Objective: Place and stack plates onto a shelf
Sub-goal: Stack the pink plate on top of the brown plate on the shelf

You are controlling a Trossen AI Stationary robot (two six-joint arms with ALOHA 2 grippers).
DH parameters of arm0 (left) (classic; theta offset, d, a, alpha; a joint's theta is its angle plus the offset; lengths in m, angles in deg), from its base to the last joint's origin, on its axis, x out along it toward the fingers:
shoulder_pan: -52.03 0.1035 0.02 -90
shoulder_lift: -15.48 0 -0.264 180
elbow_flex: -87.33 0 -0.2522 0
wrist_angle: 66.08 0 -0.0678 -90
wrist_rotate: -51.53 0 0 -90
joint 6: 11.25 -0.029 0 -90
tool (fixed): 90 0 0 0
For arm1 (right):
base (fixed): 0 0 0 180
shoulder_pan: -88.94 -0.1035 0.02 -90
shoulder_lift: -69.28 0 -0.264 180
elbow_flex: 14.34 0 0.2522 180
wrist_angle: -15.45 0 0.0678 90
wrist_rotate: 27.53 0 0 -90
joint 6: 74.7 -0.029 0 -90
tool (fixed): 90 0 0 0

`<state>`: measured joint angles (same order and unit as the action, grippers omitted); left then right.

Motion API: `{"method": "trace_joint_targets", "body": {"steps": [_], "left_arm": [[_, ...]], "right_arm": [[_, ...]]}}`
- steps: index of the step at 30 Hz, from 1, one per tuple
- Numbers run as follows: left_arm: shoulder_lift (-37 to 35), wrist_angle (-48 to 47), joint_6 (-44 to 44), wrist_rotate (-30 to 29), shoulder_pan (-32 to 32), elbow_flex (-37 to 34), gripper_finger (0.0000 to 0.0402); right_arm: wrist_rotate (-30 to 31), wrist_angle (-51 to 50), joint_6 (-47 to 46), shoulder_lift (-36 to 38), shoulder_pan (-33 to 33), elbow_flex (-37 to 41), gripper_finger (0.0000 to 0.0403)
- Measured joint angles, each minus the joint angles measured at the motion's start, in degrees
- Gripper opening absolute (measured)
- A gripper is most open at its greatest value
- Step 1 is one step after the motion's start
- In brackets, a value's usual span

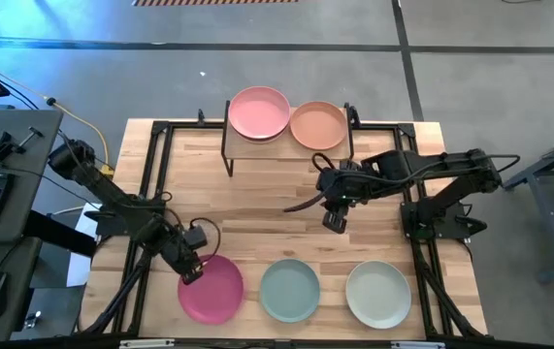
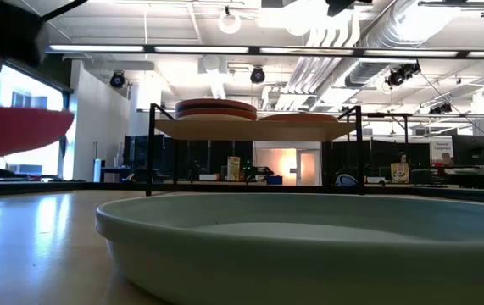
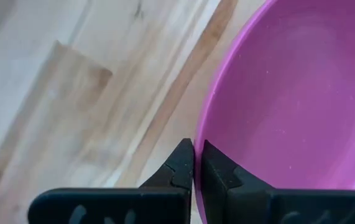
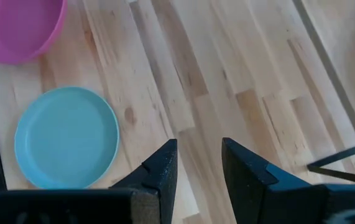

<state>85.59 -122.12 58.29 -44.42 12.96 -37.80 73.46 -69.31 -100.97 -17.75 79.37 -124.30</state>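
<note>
My left gripper (image 1: 191, 274) is shut on the magenta plate (image 1: 212, 290) at the table's near left. In the low view the magenta plate (image 2: 13, 131) shows above the tabletop. The pale teal plate (image 1: 289, 290) and the off-white plate (image 1: 378, 294) lie flat on the table along its near edge. The shelf (image 1: 228, 145) stands at the far middle and carries a pink plate (image 1: 258, 113) and a peach plate (image 1: 317, 125). My right gripper (image 1: 335, 221) hangs open over bare wood at mid-table, below the shelf's right end; its wrist view shows the gripper (image 4: 196, 155) and the teal plate (image 4: 65, 137). My left gripper pinches the magenta plate's rim (image 3: 201, 134) on the plate's left side. One finger (image 3: 217, 171) is inside the dish and the other (image 3: 180, 168) is outside. It comes slanting down from the table's left. The plate is lifted clear and roughly level.
A black metal frame (image 1: 156, 174) runs along the tabletop's left, right and far sides. The shelf's thin black legs (image 2: 150, 152) stand on the far wood. Open wood lies between the shelf and the near row of plates. A keyboard and mouse sit on a side desk to the left.
</note>
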Motion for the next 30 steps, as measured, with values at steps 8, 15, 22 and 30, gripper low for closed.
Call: {"method": "trace_joint_targets", "body": {"steps": [8,15,22,30], "left_arm": [[-2.53,-8.23,-10.2,-0.18,7.96,5.36,0.0],[-9.94,-8.12,-14.16,-1.19,16.18,5.92,0.0],[-14.92,-7.49,-15.83,-5.18,24.48,5.92,0.0],[-15.58,-6.82,-16.08,-8.55,32.23,5.94,0.0]], "right_arm": [[3.47,2.05,3.86,0.0,3.24,0.0,0.0112],[2.39,5.31,8.33,0.0,6.77,0.0,0.015],[2.11,13.96,11.5,0.0,10.67,0.0,0.0169],[2.55,23.15,11.39,-0.54,15.68,-0.02,0.017]]}}
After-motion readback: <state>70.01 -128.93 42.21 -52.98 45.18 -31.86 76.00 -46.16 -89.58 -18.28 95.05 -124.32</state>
